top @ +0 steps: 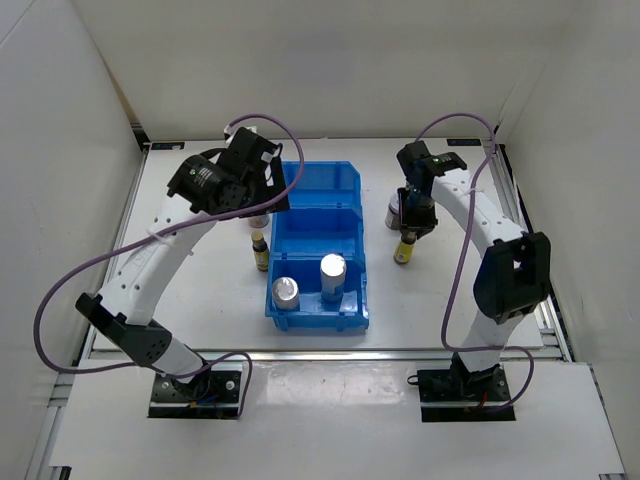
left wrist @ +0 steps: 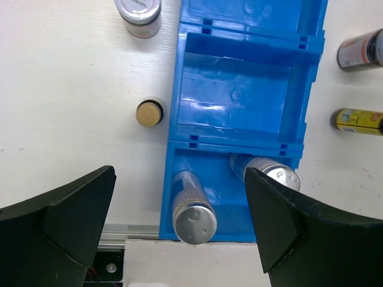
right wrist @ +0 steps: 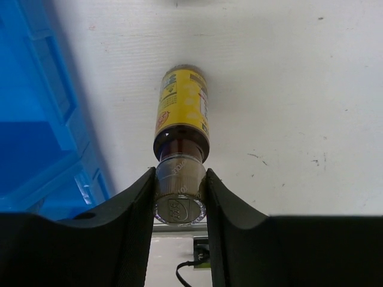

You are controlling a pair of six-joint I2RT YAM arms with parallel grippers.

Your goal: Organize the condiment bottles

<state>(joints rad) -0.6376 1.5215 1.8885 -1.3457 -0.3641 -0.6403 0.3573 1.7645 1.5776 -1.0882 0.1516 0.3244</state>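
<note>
Right gripper [right wrist: 179, 186] clenches the dark cap of a slim yellow bottle [right wrist: 182, 107] standing on the white table [top: 425, 300] just right of the blue three-compartment plastic bin [top: 315, 232], so the pick seems in hand, and next it likely needs lifting clear into the middle compartment.

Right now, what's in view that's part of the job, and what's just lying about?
Job: two silver-topped cylinders, yellow bottle in the right tool, second yellow bottle, two dark jars.
Not being sorted: blue bin, table.
</note>
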